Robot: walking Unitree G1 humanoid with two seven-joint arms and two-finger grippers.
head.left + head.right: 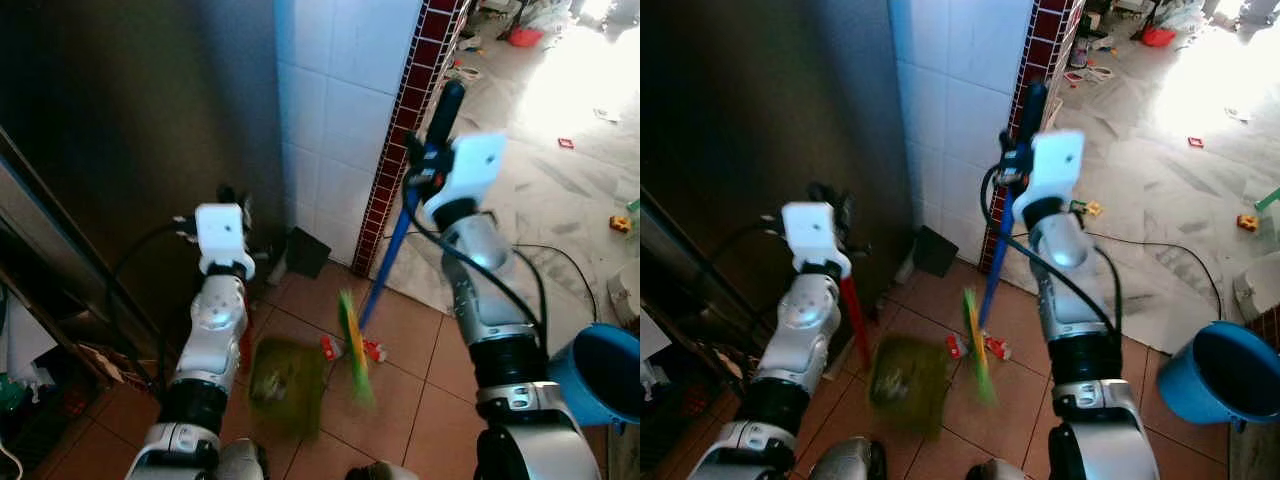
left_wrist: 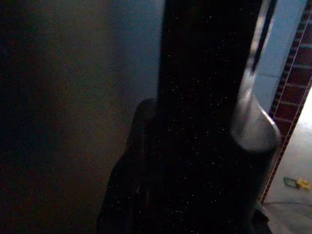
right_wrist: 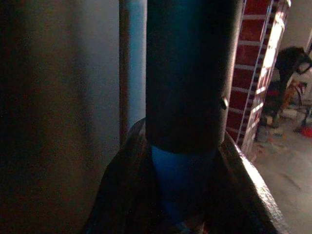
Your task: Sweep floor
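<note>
Blue broom (image 1: pixel 388 262) pinched in right gripper (image 1: pixel 428 170) fingers, head blurred at 6 o'clock beside wrappers (image 1: pixel 372 349); left gripper (image 1: pixel 835 215) fingers clamp red-handled dustpan (image 1: pixel 906 383). Risk: fast swing scatters wrappers past dustpan.

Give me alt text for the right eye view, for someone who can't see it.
The right claw grips a blue-handled broom, its green bristles blurred over a red-and-white wrapper on terracotta tiles. The left claw holds a red-handled green dustpan beside it. A blue plastic bucket stands to the right.

A home: tiled wall (image 1: pixel 340 110), toy-strewn floor (image 1: pixel 560 190).
</note>
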